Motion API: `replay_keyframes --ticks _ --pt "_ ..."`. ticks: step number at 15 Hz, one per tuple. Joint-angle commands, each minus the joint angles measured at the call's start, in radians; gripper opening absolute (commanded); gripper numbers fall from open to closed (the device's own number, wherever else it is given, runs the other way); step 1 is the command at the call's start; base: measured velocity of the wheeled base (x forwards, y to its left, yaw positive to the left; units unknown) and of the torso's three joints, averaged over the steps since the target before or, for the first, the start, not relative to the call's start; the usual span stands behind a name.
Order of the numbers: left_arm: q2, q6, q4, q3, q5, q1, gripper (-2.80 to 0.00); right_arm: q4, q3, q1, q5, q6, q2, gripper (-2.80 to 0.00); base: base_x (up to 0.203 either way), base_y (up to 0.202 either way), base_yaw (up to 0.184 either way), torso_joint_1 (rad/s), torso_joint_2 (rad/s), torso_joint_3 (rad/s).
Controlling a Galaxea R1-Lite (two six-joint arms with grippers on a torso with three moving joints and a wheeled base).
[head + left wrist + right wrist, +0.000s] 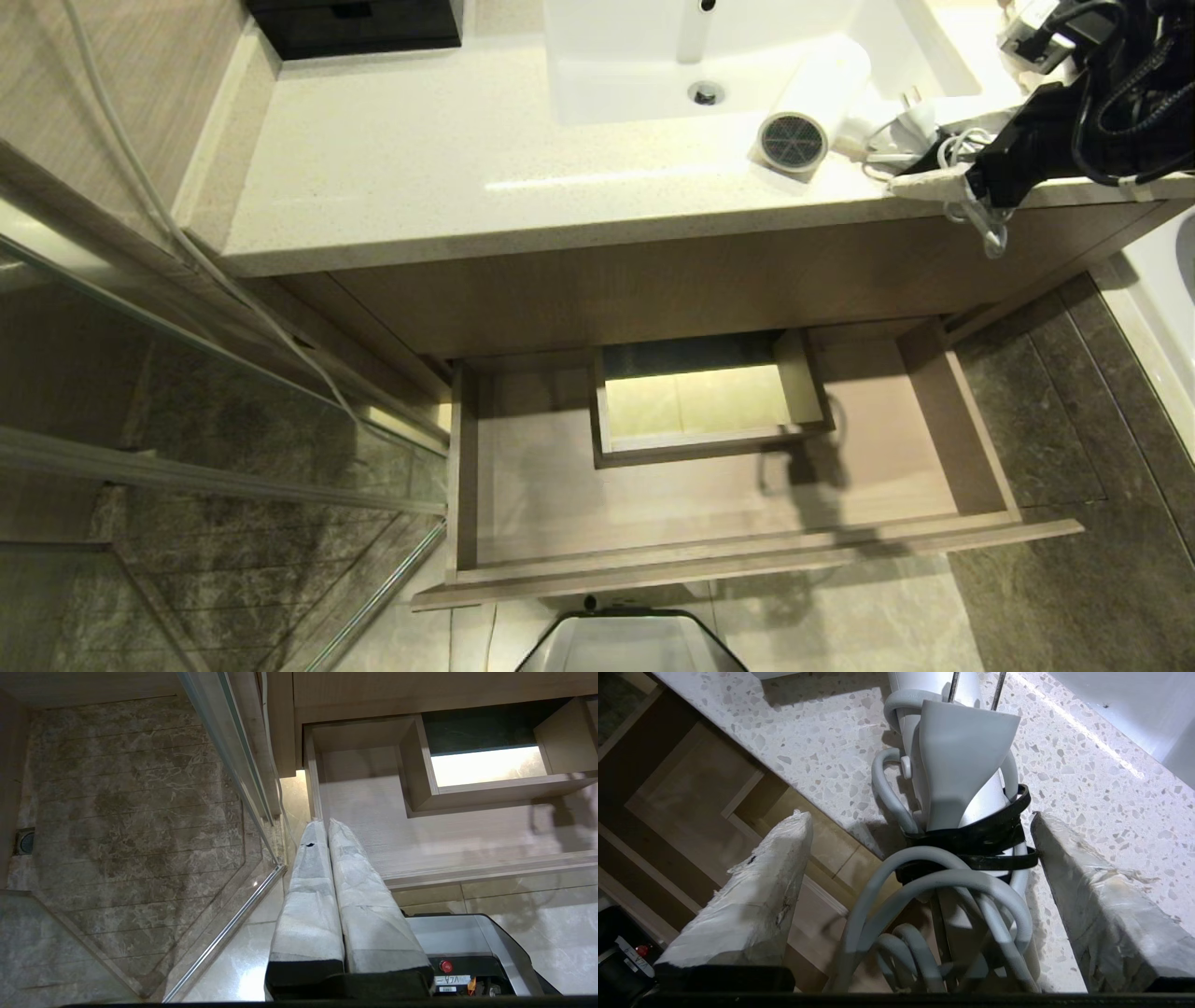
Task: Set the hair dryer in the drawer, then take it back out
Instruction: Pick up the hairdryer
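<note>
The white hair dryer (822, 93) lies on the speckled countertop (420, 159) beside the sink, its dark mesh grille (793, 141) facing the front edge. Its bundled cord (948, 882), tied with a black strap (980, 835), overhangs the counter edge. My right gripper (924, 173) (920, 819) is open, one padded finger on each side of the cord bundle and folded handle. Below, the wood-grain drawer (747, 551) (420, 835) stands pulled out with nothing in it, a boxed cut-out (709, 401) at its back. My left gripper (322, 823) hangs shut near the drawer's left front corner.
A white sink basin (747, 56) with a drain sits behind the dryer. A black box (355, 23) stands at the counter's back left. A glass shower partition (233, 448) runs along the left, and my base (630, 644) is just before the drawer front. A white fixture (1167, 299) borders the right.
</note>
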Motion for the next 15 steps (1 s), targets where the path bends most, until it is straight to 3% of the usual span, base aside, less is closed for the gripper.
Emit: replay_keyframes --ticks 1,8,9,15 --pt "0.0 0.0 0.0 0.002 0.0 0.0 -2.8 -0.028 0.001 0.0 0.005 -0.004 0.035 0.0 0.0 0.0 0.0 0.0 0.0 0.0" --pt "0.0 0.0 0.0 0.001 0.0 0.0 -2.8 -0.142 0.018 0.0 0.006 -0.003 0.084 0.0 0.0 0.0 0.0 0.0 0.0 0.0" --pt "0.0 0.0 0.0 0.002 0.0 0.0 -2.8 -0.143 0.017 0.0 0.008 -0.002 0.086 -2.8 0.0 0.0 0.0 0.0 0.0 0.0" --pt "0.0 0.0 0.0 0.002 0.0 0.0 -2.8 -0.134 0.033 -0.002 0.034 -0.009 0.075 -2.8 0.0 0.0 0.0 0.0 0.0 0.0"
